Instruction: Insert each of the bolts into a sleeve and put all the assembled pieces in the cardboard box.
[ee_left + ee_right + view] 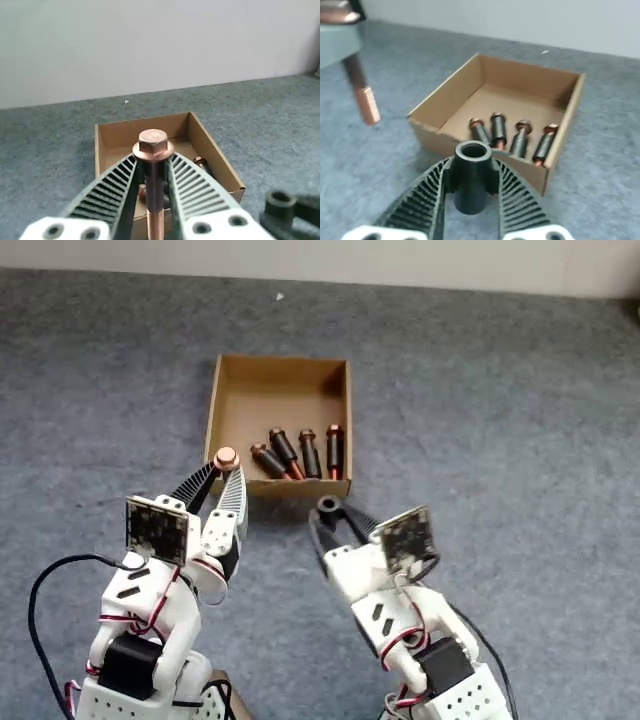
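Note:
My left gripper [226, 466] is shut on a copper bolt [153, 175], held upright with its hex head up, just outside the near left corner of the cardboard box [226, 405]. In the right wrist view the bolt [361, 95] hangs with its threaded end down. My right gripper [326, 511] is shut on a black sleeve [471, 175], upright with its bore facing up, in front of the box's near wall. The sleeve [281, 205] is to the right of the bolt and lower. Several assembled pieces [300, 452] lie inside the box [560, 135] along its near wall.
Grey carpet [500, 410] covers the table all round the box. A pale wall [150, 45] stands behind. Black cable [40, 590] loops beside the left arm's base.

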Tool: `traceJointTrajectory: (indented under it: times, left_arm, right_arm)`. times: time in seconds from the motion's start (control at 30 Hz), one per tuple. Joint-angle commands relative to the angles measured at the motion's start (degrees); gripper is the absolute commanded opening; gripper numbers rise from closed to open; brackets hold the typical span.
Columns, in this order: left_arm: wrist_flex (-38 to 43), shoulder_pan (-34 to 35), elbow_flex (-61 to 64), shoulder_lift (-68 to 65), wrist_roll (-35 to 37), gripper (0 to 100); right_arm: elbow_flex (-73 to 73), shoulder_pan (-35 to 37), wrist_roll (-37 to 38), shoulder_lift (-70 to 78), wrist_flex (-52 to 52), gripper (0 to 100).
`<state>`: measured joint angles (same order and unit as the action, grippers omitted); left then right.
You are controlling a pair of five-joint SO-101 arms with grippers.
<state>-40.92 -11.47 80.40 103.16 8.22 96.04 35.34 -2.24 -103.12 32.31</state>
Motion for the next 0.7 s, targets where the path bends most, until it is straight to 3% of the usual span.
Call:
traceJointTrajectory:
  times: [0.0,0.23,0.4,0.5,0.67]
  left_arm:
    - [1.5,-0.4,-3.5,0.9,3.2,1]
    - [1.3,-0.4,-6.5,0.9,4.6,1]
    - [-3.1,-0.7,-11.0,0.9,5.7,1]
    - [-3.6,-1.2,-11.6,0.9,7.2,1]
    - [-5.3,-8.0,-11.6,0.9,7.3,1]
  right_arm:
    - [5.3,3.9,1.1,-1.0,0.2,0.5]
    - [5.3,10.2,1.1,-0.6,0.5,0.5]
    - [5.3,13.2,1.2,-0.6,0.6,0.5]
    - [5.3,15.5,5.3,-0.6,0.6,0.5]
    - [5.3,17.0,6.7,-1.0,0.4,0.5]
